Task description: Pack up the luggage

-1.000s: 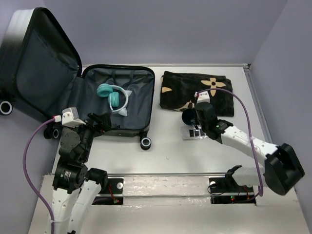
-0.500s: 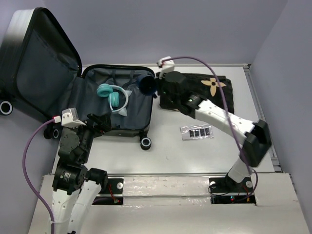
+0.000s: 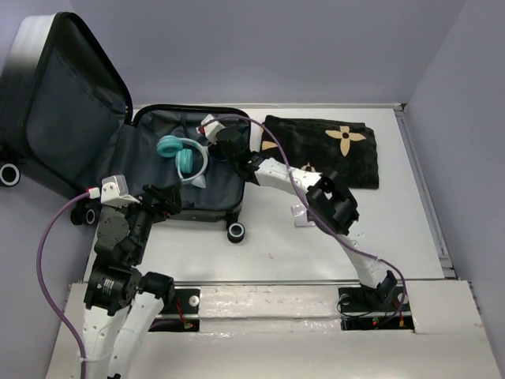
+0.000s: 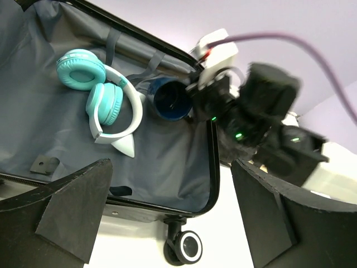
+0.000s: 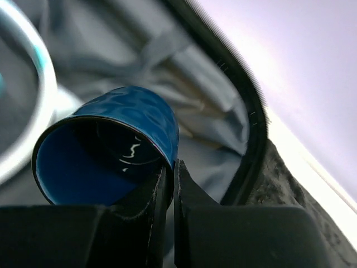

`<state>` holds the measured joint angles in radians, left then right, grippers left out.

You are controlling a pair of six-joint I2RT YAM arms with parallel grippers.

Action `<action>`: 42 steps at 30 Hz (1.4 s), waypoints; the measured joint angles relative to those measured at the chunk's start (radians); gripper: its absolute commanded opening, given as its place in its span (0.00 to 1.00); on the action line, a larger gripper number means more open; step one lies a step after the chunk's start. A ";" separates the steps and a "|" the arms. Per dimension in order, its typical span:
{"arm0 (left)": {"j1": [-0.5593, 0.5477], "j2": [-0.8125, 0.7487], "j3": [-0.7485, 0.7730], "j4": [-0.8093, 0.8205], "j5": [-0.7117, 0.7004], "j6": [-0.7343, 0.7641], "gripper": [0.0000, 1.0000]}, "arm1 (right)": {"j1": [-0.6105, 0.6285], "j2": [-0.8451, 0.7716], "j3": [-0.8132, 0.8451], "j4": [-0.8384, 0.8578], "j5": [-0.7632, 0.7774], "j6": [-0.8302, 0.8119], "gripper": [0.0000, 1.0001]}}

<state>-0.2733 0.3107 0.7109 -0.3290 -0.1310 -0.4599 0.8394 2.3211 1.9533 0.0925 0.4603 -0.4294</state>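
Observation:
The luggage (image 3: 158, 170) lies open at the back left, its lid (image 3: 71, 103) standing up and the grey lining showing. Teal headphones (image 3: 183, 155) lie inside; they also show in the left wrist view (image 4: 103, 97). My right gripper (image 3: 225, 146) reaches over the case's right part, shut on the rim of a dark blue cup (image 5: 111, 145), with one finger inside and one outside (image 5: 172, 164). The cup (image 4: 172, 100) hangs mouth sideways just above the lining. My left gripper (image 4: 170, 164) is open and empty at the case's near edge (image 3: 162, 197).
A folded black blanket with tan flowers (image 3: 331, 146) lies right of the case. A small clear packet with dark pieces (image 3: 300, 215) lies on the table under my right arm. A caster wheel (image 4: 189, 248) sticks out at the case's near right corner.
My right arm has swung left from the packet on the table, across the blanket, to over the open case, carrying the blue cup. The left arm has not moved.

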 measured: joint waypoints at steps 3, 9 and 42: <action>0.000 0.000 0.000 0.000 -0.001 0.000 0.99 | 0.006 0.048 -0.006 0.031 0.027 -0.079 0.40; 0.000 0.000 0.000 0.000 0.000 0.001 0.99 | 0.026 0.023 -0.033 0.093 0.040 -0.085 0.64; 0.004 -0.063 -0.026 0.032 0.052 0.007 0.99 | -0.021 -1.226 -1.526 -0.301 0.000 1.716 0.55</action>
<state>-0.2691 0.2478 0.6846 -0.2970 -0.0792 -0.4530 0.8188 1.0954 0.4271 -0.2085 0.4603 1.2865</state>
